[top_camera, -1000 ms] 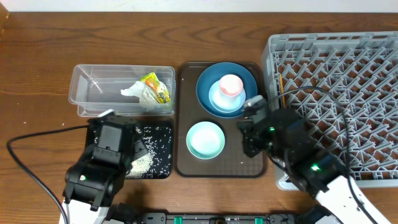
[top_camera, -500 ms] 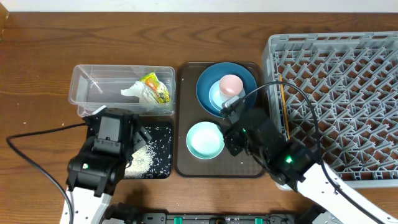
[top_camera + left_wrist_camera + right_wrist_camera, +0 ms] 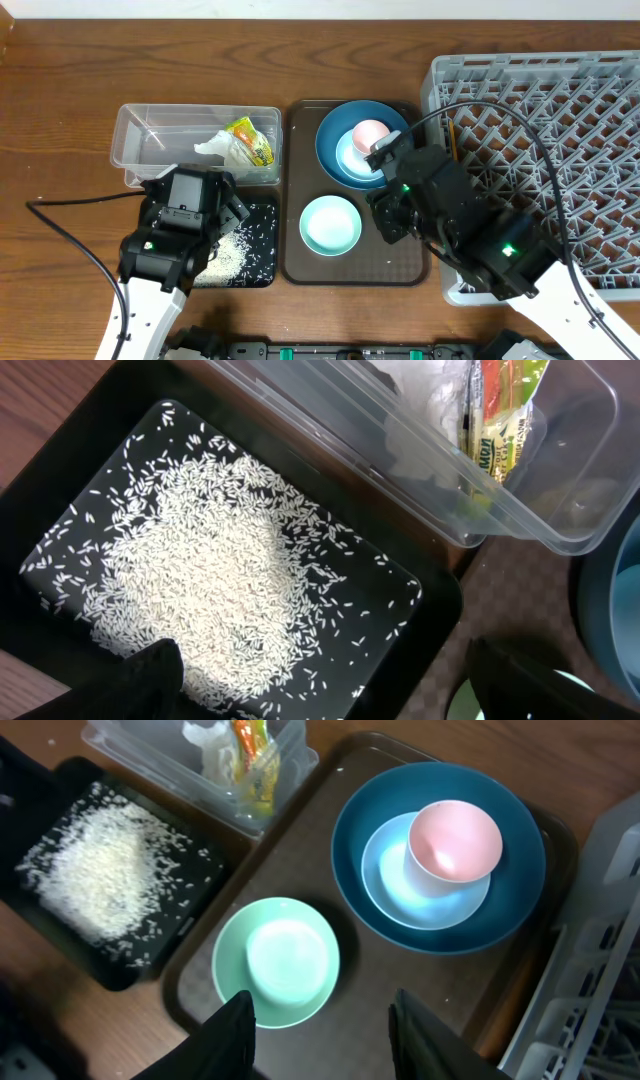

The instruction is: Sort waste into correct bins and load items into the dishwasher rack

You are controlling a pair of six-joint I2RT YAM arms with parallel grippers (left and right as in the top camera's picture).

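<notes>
Wood-grain table [image 3: 60, 120], dark brown.

Layout, overhead view:
- Clear tub [image 3: 135, 150] at the far left, with a crumpled tissue [image 3: 213, 148] and a yellow-green wrapper [image 3: 250, 140] in its right end, the two touching.
- Black tray [image 3: 262, 272] just in front of the tub. Rice [image 3: 200, 590] lies heaped in its middle, with loose grains scattered toward the walls.
- Brown serving tray [image 3: 405, 272] at centre. The dark-blue plate [image 3: 328, 135] is on its far half, the light-blue bowl [image 3: 347, 160] sits on the plate, and the pink cup [image 3: 368, 132] stands upright in that bowl. The mint-green bowl [image 3: 330, 224] is on the near half, apart from the plate.
- Grey dishwasher rack [image 3: 560, 120] at the right. No dish is visible in it.

Left arm: rises from the bottom-left edge, wrist over the black tray's left half. The left gripper [image 3: 322, 658] points down at the tray's near side, fingers spread wide and holding nothing.

Right arm: reaches in from the bottom right across the rack's near-left corner, wrist above the serving tray's right side. The right gripper [image 3: 322, 1002] hangs above the serving tray, to the right of the mint-green bowl, fingers parted and empty.
</notes>
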